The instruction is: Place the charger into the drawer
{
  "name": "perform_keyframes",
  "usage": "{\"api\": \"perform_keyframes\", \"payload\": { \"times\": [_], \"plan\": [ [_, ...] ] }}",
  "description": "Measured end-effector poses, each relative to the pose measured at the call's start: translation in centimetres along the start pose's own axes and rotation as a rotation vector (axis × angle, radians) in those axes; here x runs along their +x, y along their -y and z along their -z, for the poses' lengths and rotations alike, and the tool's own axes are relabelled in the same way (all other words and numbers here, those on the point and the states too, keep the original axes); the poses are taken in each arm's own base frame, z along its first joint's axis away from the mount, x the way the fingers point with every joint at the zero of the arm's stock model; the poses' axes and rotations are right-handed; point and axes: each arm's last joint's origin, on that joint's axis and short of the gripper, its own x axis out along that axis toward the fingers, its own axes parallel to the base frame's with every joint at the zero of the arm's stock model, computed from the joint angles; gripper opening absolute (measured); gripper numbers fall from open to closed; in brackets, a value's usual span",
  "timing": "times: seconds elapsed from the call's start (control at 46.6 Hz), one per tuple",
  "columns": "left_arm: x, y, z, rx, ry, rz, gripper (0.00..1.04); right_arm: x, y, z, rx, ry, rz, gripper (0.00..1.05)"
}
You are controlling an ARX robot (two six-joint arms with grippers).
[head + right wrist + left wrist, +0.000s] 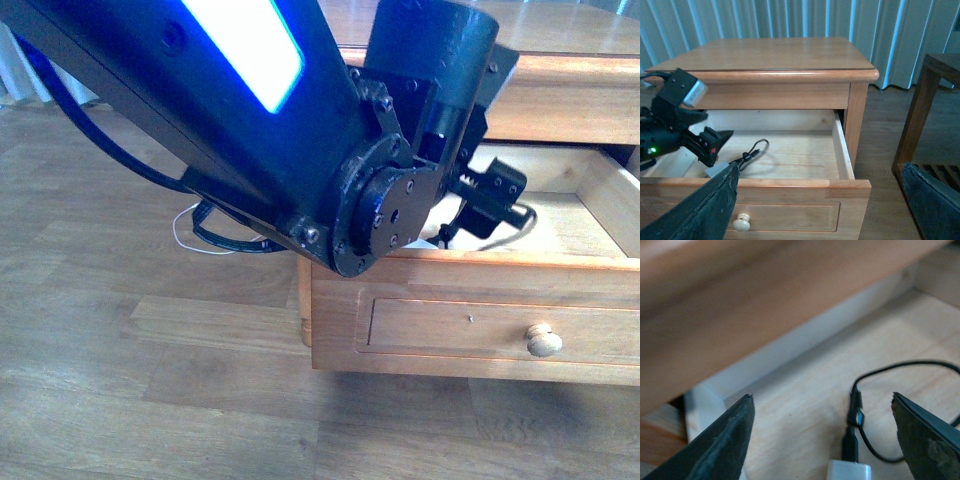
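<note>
One charger (849,471) in drawer (841,150), cable-end rearward.

Count: 1 honey-coloured wooden bedside cabinet (790,55), 1 open wooden drawer (840,150) with pale interior, 1 round pale wooden knob (742,222). In the drawer: 1 small white rectangular charger block (850,472), 1 thin black looping cable (910,362). On the wood floor (100,380): 1 thin white cable (175,228). 1 darker wooden side table (920,100). Fingers (725,440): 2 on left gripper (821,399), 2 on right gripper (820,169).
</note>
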Motion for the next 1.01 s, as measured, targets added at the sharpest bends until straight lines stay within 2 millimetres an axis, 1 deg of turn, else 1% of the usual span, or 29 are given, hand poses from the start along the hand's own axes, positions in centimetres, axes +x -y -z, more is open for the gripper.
{"api": "perform_keyframes", "payload": {
  "times": [0.086, 0.129, 0.15, 0.214, 0.236, 0.279, 0.3, 0.364, 0.386, 0.493, 0.515, 0.665, 0.772, 0.815, 0.879, 0.986, 1.008],
  "plan": [
    [-1.5, -1.1, -1.2, -0.036, 0.030, -0.058, 0.94, 0.0, 0.0, 0.0, 0.000, 0.000, 0.000, 0.96],
    [-2.8, -2.0, -2.2, -0.061, 0.060, -0.099, 1.00, 0.0, 0.0, 0.0, 0.000, 0.000, 0.000, 0.96],
    [-3.1, -2.3, -2.4, -0.067, 0.066, -0.109, 1.00, 0.0, 0.0, 0.0, 0.000, 0.000, 0.000, 0.96],
    [-5.6, -4.1, -3.9, -0.114, 0.109, -0.171, 0.98, 0.0, 0.0, 0.0, 0.000, 0.000, 0.000, 0.96],
    [-6.1, -4.5, -4.1, -0.120, 0.116, -0.183, 0.98, 0.0, 0.0, 0.0, 0.000, 0.000, 0.000, 0.96],
    [-8.0, -5.9, -4.8, -0.148, 0.140, -0.222, 0.98, 0.0, 0.0, 0.0, 0.000, 0.000, 0.000, 0.96],
    [-8.5, -6.2, -4.9, -0.154, 0.146, -0.230, 0.99, 0.0, 0.0, 0.0, 0.000, 0.000, 0.000, 0.96],
    [-11.7, -8.4, -5.3, -0.196, 0.166, -0.285, 0.99, 0.0, 0.0, 0.0, 0.000, 0.000, 0.000, 0.96],
    [-13.4, -9.2, -5.3, -0.208, 0.172, -0.304, 0.99, 0.0, 0.0, 0.0, 0.000, 0.000, 0.000, 0.96],
    [-19.2, -11.5, -4.1, -0.233, 0.161, -0.376, 0.99, 0.0, 0.0, 0.0, 0.000, 0.000, 0.000, 0.96],
    [-21.0, -12.0, -3.5, -0.240, 0.155, -0.400, 0.99, 0.0, 0.0, 0.0, 0.000, 0.000, 0.000, 0.96],
    [-29.0, -13.6, -0.7, -0.273, 0.137, -0.483, 0.99, 0.0, 0.0, 0.0, 0.000, 0.000, 0.000, 0.96],
    [-34.4, -14.3, 2.4, -0.342, 0.105, -0.598, 0.99, 0.0, 0.0, 0.0, 0.000, 0.000, 0.000, 0.96],
    [-35.5, -14.3, 2.8, -0.360, 0.122, -0.627, 0.99, 0.0, 0.0, 0.0, 0.000, 0.000, 0.000, 0.96],
    [-36.3, -14.3, 2.4, -0.374, 0.175, -0.632, 0.99, 0.0, 0.0, 0.0, 0.000, 0.000, 0.000, 0.96],
    [-36.3, -14.3, 2.4, -0.376, 0.179, -0.611, 0.98, 0.0, 0.0, 0.0, 0.000, 0.000, 0.003, 0.96],
    [-36.4, -14.3, 2.5, -0.366, 0.171, -0.565, 0.94, 0.0, 0.0, 0.0, 0.000, 0.000, 0.002, 0.96]
  ]
}}
